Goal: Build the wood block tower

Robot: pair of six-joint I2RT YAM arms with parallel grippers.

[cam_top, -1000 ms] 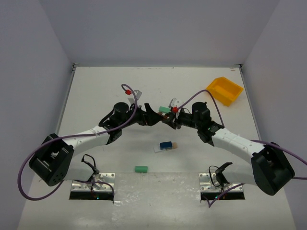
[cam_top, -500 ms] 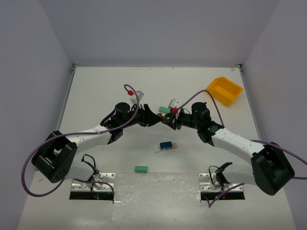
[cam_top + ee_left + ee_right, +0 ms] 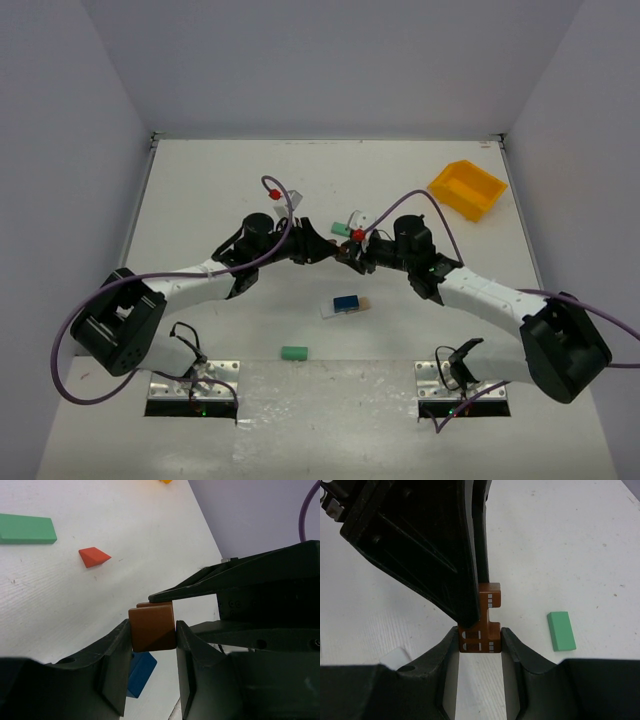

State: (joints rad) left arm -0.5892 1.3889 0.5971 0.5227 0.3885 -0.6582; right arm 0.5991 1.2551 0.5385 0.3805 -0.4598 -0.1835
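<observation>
A brown wooden block [image 3: 152, 622] with painted windows hangs in the air between both arms, above the middle of the table. My left gripper [image 3: 152, 632] is shut on one end of it. My right gripper [image 3: 480, 639] is shut on the other end, where the brown block [image 3: 490, 602] shows its notch. In the top view the two grippers meet at the block [image 3: 346, 252]. Below them a blue block [image 3: 347, 302] lies on a pale plank [image 3: 331, 311]. A green block [image 3: 293, 353] lies nearer the bases, and another green block [image 3: 342, 229] lies just behind the grippers.
A yellow bin [image 3: 468, 188] stands at the back right. A red wedge [image 3: 94, 556] and a long green block [image 3: 26, 529] lie on the table beyond the left gripper. Purple cables arc over both arms.
The left gripper has moved a little to the right and shut on the brown block, which the right gripper has held throughout.
</observation>
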